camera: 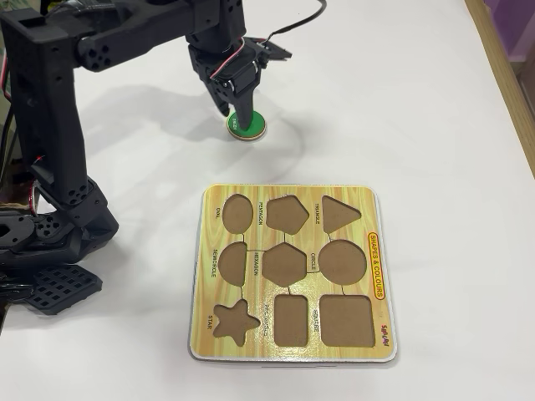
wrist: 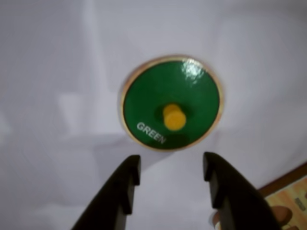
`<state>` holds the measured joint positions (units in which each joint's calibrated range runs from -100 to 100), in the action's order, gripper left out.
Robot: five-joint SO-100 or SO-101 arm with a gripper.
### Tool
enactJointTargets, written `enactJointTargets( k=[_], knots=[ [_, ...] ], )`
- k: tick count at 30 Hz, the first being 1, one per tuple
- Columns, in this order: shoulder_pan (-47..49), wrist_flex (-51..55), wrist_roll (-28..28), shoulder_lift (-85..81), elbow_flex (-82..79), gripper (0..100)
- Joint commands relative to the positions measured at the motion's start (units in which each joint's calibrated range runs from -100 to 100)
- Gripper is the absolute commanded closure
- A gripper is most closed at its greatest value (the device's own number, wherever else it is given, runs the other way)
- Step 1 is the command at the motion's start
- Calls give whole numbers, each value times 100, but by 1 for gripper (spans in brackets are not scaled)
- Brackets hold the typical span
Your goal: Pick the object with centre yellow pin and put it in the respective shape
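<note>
In the wrist view the object with the yellow pin (wrist: 171, 103), a flat green disc with a pale rim and the word GREEN, lies on the white table just beyond my fingertips. My gripper (wrist: 171, 167) is open, its dark fingers spread wider than the yellow knob (wrist: 174, 117), holding nothing. The overhead view shows the gripper (camera: 241, 109) directly over the disc (camera: 253, 129) and hiding part of it. The round recess labelled CIRCLE (camera: 343, 261) sits in the middle row on the right of the yellow puzzle board (camera: 251, 351).
The board also holds oval (camera: 236, 212), semicircle (camera: 233, 257) and other shaped recesses. Its corner (wrist: 292, 196) shows at the wrist view's lower right. The arm's black base (camera: 50, 242) stands at the left. The table's edge (camera: 501, 67) runs down the right.
</note>
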<state>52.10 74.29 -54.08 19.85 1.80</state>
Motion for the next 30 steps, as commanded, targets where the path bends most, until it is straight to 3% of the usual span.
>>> enactJointTargets(
  k=[1, 30],
  knots=[
    [-74, -333, 16, -51, 180, 84],
    [-74, -636, 5, 149, -144, 84]
  ],
)
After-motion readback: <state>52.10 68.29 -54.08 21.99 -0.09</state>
